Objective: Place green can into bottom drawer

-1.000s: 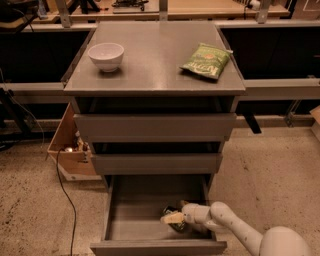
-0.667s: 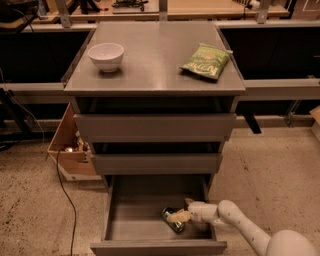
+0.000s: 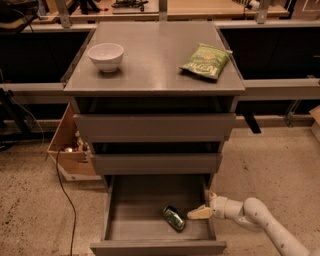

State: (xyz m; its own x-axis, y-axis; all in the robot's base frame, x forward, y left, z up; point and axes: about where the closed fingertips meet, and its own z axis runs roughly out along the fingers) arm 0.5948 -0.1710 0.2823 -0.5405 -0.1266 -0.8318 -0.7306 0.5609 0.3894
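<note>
Where the cabinet stands: grey three-drawer cabinet [image 3: 150, 82] at the centre of the frame, seen from above and in front, on a speckled floor [image 3: 30, 215].
Cabinet top, left: white bowl [image 3: 105, 56], upright, near the left edge.
Cabinet top, right: flat green crisp bag [image 3: 206, 61], lying at an angle near the right edge, well apart from the bowl.
Top drawer [image 3: 155, 127]: grey front, standing a little proud of the cabinet body.
Middle drawer [image 3: 155, 163]: grey front, set slightly further back than the one above.
Bottom drawer [image 3: 135, 207]: pulled well out toward the lower edge of the frame; shallow grey tray, inside open to view.
Green can [image 3: 174, 218]: inside the bottom drawer, lying on its side on the tray floor, set on a diagonal, in the right front part of the tray, nearer the right wall than the left.
Gripper [image 3: 196, 214]: cream-coloured, low at the lower right of the frame, reaching over the drawer's right wall, its tip just beside the can's right side; whether it touches the can cannot be told.
Grip state: open, holding nothing.
Arm [image 3: 260, 220]: white, jointed, entering from the lower right corner and running leftward to the drawer.
Left of cabinet: open cardboard box [image 3: 67, 145] on the floor, with small items inside too unclear to name.
Floor, lower left: black cable [image 3: 65, 200] trailing down from the box.
Background: wooden bench tops [image 3: 210, 7] along the upper edge, dark space beneath them.
</note>
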